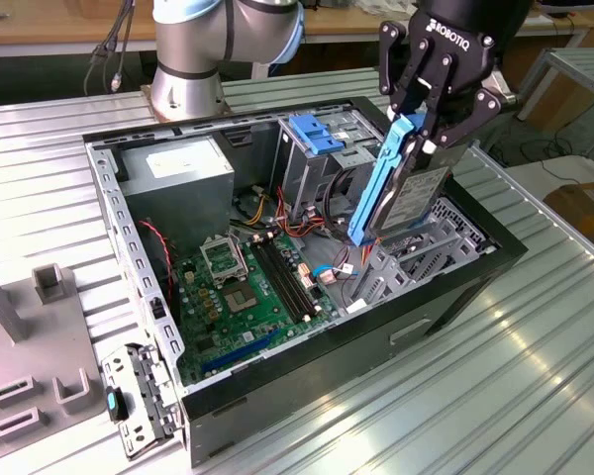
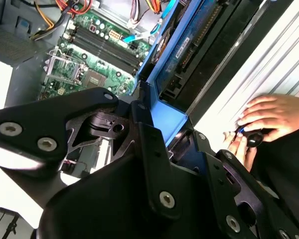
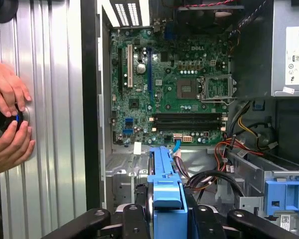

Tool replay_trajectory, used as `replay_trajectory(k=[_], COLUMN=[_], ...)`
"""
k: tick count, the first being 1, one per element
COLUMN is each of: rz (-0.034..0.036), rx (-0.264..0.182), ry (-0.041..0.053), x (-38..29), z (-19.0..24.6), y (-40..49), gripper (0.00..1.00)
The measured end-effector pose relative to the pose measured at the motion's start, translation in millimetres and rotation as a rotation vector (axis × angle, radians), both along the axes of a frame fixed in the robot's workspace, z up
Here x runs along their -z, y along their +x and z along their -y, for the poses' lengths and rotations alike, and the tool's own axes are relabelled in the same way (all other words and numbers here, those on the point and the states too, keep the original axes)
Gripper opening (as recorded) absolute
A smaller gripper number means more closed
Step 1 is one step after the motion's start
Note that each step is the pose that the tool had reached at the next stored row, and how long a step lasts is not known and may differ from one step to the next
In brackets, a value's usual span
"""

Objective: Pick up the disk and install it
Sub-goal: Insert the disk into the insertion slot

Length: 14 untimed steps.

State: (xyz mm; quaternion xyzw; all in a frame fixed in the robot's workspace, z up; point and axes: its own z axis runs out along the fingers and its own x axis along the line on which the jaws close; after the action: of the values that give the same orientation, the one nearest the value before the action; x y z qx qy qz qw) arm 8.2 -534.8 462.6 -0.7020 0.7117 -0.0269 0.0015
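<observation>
My gripper (image 1: 428, 127) is shut on the disk (image 1: 416, 193), a silver drive with blue side rails, gripping it at its upper end. The disk hangs on edge, tilted, over the open computer case (image 1: 455, 287) on the exterior view's right. Its lower end is just above the metal drive cage (image 1: 416, 259). In the second wrist view the disk (image 2: 172, 55) runs out from between my black fingers (image 2: 144, 144) toward the case. In the first wrist view its blue rail (image 3: 164, 174) points at the motherboard (image 3: 174, 84).
A grey power-supply box (image 1: 183, 168) fills the case's back corner, and a blue bracket (image 1: 317, 134) tops the rear cage. A person's hands (image 3: 7, 119) hold a small black object on the ribbed table beside the case. Grey fixtures (image 1: 40, 327) stand at the exterior view's left.
</observation>
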Motion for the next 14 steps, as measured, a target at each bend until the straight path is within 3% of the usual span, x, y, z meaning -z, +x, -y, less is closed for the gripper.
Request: replay_trajectory(k=[4, 10, 12, 14], rz=[-0.0001, 0.0000, 0.0000, 0.0000], rx=[0.001, 0.001, -0.001, -0.001], ry=[-0.0027, -0.0031, -0.0034, -0.0055], x=[1.8, 2.1, 2.3, 2.6], z=[0.1, 3.0, 4.1, 8.1], y=[12.4, 12.7, 8.8, 9.2], gripper=[0.37, 0.37, 0.37, 0.37])
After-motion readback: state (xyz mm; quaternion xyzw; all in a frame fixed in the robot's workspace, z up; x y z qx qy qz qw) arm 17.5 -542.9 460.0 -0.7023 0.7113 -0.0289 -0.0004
